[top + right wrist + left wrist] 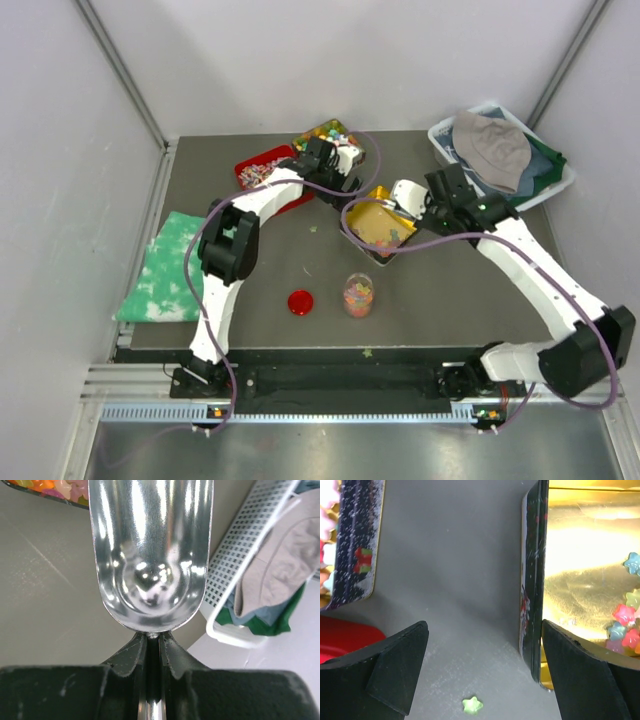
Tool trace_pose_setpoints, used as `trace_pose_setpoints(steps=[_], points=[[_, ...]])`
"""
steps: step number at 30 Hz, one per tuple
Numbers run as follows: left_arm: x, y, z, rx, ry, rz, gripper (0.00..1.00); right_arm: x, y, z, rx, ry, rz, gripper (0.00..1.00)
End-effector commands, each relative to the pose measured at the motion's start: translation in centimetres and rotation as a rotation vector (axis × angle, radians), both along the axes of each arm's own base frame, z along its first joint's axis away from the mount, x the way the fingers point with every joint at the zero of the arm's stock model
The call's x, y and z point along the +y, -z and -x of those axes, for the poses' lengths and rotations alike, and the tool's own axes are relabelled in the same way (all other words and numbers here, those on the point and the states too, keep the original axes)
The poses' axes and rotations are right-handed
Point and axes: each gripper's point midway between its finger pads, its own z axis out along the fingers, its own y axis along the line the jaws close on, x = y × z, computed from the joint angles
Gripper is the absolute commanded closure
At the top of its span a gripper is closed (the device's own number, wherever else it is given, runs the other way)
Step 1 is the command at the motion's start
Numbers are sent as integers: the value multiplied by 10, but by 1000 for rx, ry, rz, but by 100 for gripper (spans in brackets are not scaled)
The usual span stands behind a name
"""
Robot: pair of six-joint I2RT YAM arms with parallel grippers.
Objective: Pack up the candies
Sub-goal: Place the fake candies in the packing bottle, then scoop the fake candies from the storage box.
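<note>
Near edge, centre: small clear jar standing upright, part filled with tiny glossy star-shaped candies — a round red lid lies on the dark grey table mat just to its left.
Middle of the mat: open gold-lined rectangular tin; more candies are heaped toward its near end, the rest of its floor bare.
Far edge: red plastic tray and a second dark-walled tin, both holding mixed sweets too small to tell apart.
Left gripper: jaws wide apart astride the gold tin's side wall, one finger over the tin's inside and the other over the mat — one pale green star candy lies on the mat below.
Right gripper: fingers clamped on the thin handle of a shiny metal scoop, its bowl empty, beside the gold tin's far right side.
Far right corner: white perforated basket with grey and green cloth.
Left edge: green-and-white cloth.
</note>
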Motion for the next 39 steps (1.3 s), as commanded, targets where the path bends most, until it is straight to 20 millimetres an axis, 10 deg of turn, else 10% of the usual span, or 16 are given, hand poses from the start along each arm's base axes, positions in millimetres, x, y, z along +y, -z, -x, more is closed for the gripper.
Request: trace_pose_setpoints(steps=[1, 13, 27, 39], points=[[-24, -16, -12, -60, 41, 40, 1, -4, -12, 14, -48, 18, -62, 100], [-67, 4, -28, -85, 81, 55, 9, -6, -9, 26, -68, 17, -100, 100], [-74, 21, -22, -80, 118, -4, 100, -6, -24, 25, -125, -7, -108, 100], [-75, -119, -43, -526, 51, -49, 100, -33, -36, 16, -156, -159, 254, 100]])
